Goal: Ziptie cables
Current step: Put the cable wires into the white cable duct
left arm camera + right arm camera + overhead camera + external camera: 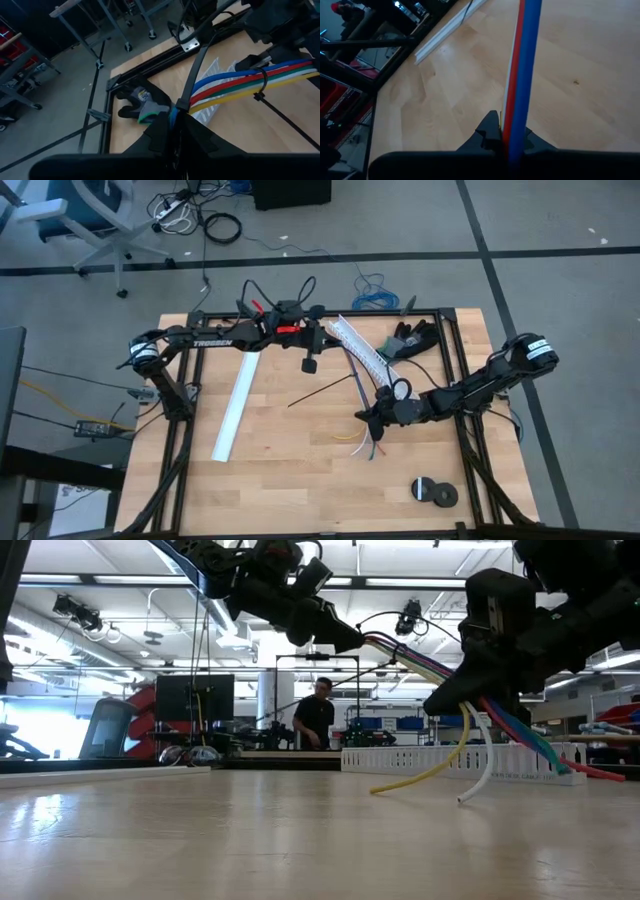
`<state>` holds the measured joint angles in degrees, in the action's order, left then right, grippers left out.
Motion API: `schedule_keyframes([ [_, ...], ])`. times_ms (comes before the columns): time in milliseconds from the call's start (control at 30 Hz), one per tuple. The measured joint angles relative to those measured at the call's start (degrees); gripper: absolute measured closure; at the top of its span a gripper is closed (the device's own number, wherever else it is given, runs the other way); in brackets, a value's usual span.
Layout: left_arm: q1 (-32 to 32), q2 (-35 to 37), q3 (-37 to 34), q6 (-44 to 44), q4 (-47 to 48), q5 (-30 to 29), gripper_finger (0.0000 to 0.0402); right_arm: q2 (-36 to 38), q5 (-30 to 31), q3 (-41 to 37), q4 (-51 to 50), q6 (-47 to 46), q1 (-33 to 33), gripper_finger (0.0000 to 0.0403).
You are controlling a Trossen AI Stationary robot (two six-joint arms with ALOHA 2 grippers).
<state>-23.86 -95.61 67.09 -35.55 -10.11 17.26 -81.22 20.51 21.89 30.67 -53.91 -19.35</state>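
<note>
The cables are a bundle of blue, red, green, white and yellow wires. They hang above the table between my two grippers. My left gripper, at the far middle of the table, is shut on one end. My right gripper is shut on the bundle farther along. A black ziptie is looped round the bundle between them. Its thin tail sticks out toward the table's left. The loose wire ends droop to the tabletop. My left gripper pinches the bundle's end between its two fingers. It comes in nearly level from the table's far left, in line with the wires. That end is lifted clear, and the wires run out fairly straight toward the other gripper. My right gripper pinches the bundle between its two fingers, a short way back from the loose ends. It slants down from the table's right side. The held part is off the table. The loose ends hang below the fingers, their tips resting on the wood.
A white slotted channel lies under the cables at the far middle, and a plain white channel lies at the left. A dark glove sits in the far right corner, two tape rolls at the near right. A person stands in the room behind.
</note>
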Motion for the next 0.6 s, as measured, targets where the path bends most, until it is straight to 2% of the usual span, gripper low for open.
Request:
schedule_keyframes([
  [100,-0.3,0.0,0.1,-0.9,0.8,0.0,0.0362,2.8,-0.4,0.0,-3.8,-0.1,0.0,0.0402],
  [233,-1.2,-0.3,0.2,-3.2,3.8,0.0,0.0363,11.2,-0.4,0.2,-14.9,-1.7,-0.1,0.0402],
  [333,-2.0,-1.1,0.3,-5.2,4.2,1.3,0.0363,18.7,0.6,4.3,-32.6,-3.2,0.0,0.0402],
  [433,-2.7,-2.2,0.6,-7.8,2.6,2.0,0.0364,22.9,1.4,11.2,-51.6,-5.1,1.2,0.0403],
  [533,-3.4,-4.2,0.5,-12.0,2.8,2.6,0.0364,23.0,0.0,18.0,-64.4,-4.3,4.0,0.0403],
  [600,-3.8,-6.0,1.5,-14.5,3.1,2.9,0.0366,21.9,-3.0,22.3,-70.6,-3.4,7.0,0.0403],
])
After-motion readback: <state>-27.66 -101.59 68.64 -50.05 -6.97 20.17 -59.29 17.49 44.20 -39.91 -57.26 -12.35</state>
